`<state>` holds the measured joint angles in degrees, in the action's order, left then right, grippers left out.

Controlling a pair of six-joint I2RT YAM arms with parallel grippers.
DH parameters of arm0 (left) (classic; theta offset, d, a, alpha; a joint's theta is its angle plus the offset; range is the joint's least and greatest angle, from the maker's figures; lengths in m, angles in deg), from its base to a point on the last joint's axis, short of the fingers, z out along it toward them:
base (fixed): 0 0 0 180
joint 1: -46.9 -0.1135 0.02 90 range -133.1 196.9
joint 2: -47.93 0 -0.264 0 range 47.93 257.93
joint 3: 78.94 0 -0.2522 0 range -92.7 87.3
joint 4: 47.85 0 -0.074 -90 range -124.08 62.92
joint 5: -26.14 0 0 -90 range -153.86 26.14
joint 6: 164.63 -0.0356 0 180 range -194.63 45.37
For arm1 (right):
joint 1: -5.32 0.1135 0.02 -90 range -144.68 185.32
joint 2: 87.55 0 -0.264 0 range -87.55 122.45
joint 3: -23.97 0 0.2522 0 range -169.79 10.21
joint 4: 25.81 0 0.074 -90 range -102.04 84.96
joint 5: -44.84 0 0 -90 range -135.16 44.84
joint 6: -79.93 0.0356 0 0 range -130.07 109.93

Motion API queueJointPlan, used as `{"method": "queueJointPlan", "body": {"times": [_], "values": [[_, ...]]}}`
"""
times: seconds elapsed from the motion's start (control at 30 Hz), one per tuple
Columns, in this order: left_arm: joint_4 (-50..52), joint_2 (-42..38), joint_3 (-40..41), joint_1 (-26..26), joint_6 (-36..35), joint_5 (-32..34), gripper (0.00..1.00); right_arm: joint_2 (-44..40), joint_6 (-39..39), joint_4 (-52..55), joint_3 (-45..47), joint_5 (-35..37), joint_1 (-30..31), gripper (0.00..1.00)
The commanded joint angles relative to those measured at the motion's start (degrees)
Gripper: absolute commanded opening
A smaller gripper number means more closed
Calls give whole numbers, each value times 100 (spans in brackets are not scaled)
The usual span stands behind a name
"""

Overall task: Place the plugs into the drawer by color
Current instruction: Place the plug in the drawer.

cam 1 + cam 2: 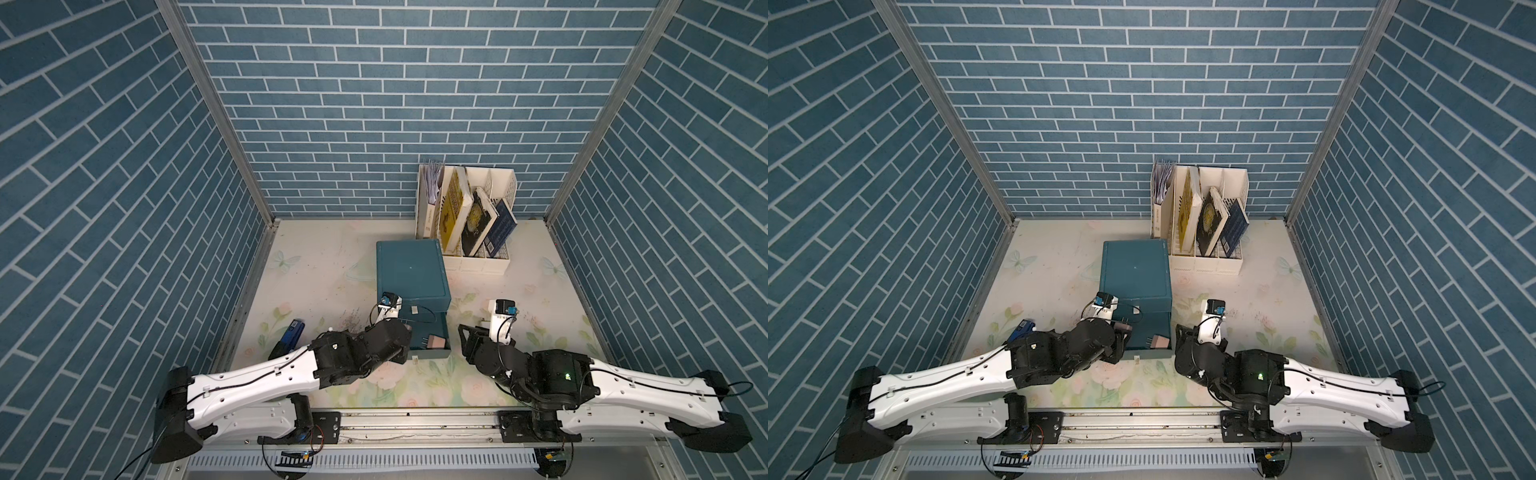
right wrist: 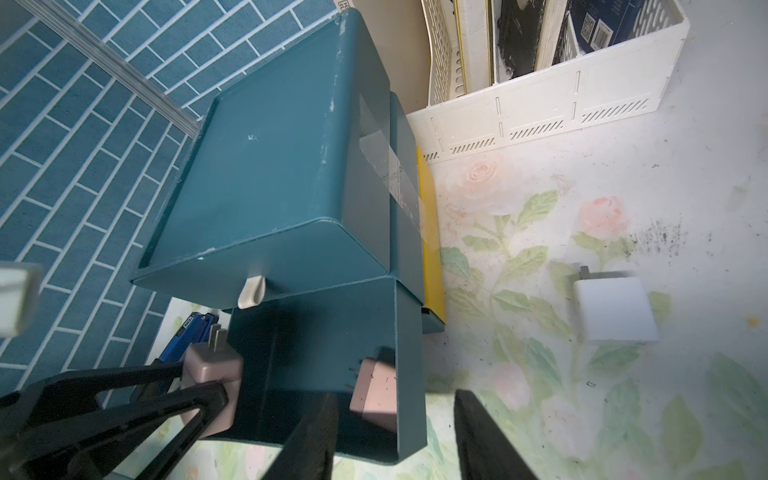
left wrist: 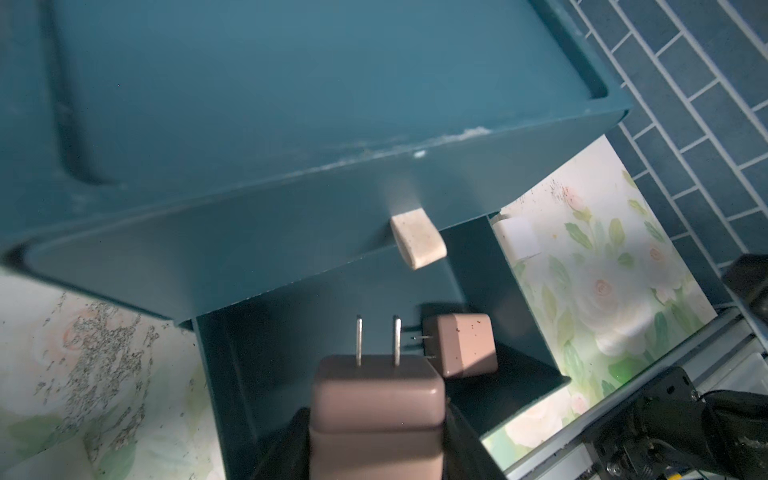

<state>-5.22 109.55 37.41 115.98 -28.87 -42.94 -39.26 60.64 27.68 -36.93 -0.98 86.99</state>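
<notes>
Left gripper [image 3: 376,440] is clamped on a pink plug [image 3: 374,386], jaws on two opposite flat sides of the body and the prongs [image 3: 397,340] pointing away from the wrist. It hangs over the pulled-out drawer [image 3: 511,307] of the teal cabinet [image 1: 411,270] (a lower one, can't tell which; the top one is closed). The second pink plug [image 3: 465,349] lies on its side inside that drawer, near the front corner.

Right gripper [image 2: 395,399] has its jaws apart and nothing between them, just beside the drawer's outer wall. A white plug [image 2: 615,309] lies flat on the table [image 2: 623,187], well apart from the cabinet. No green plugs show in any view.

Handling, my guess: small, light and rigid, with a smooth plastic shell and rounded edges, so likely to slip or twist if pinched near a corner. Best grip is mid-body across two flat faces. Leave the prongs alone; they are thin, offer little to grip, and could catch on the drawer wall. A short drop into the drawer shouldn't hurt it. The white one lies low on the table, so the jaws would need to come down around its sides.
</notes>
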Motion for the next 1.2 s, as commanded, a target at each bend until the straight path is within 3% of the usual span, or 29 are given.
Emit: {"method": "queueJointPlan", "body": {"times": [0.0,0.23,0.4,0.47,0.6,0.83,1.17], "values": [[-156,-18,-63,28,-98,149,62,103,-70,107,-120,72,-20,51],[231,-64,-598,27,-341,450,71,312,-380,-17,-324,66,-11,64],[559,-245,-1459,-59,-852,1154,81,450,-947,-584,-277,-186,28,63],[506,-257,-1731,-328,-1172,1213,83,563,-1066,-748,-255,-243,69,62],[401,-64,-2090,-1133,-1572,789,82,836,-1175,-963,-291,-266,196,61],[-97,255,-1778,-2874,-1571,-910,79,1184,-1583,-1640,-276,-255,643,61],[-416,563,-1506,-3186,-1568,-1286,76,1769,-1426,-1947,-273,-116,1434,62]]}}
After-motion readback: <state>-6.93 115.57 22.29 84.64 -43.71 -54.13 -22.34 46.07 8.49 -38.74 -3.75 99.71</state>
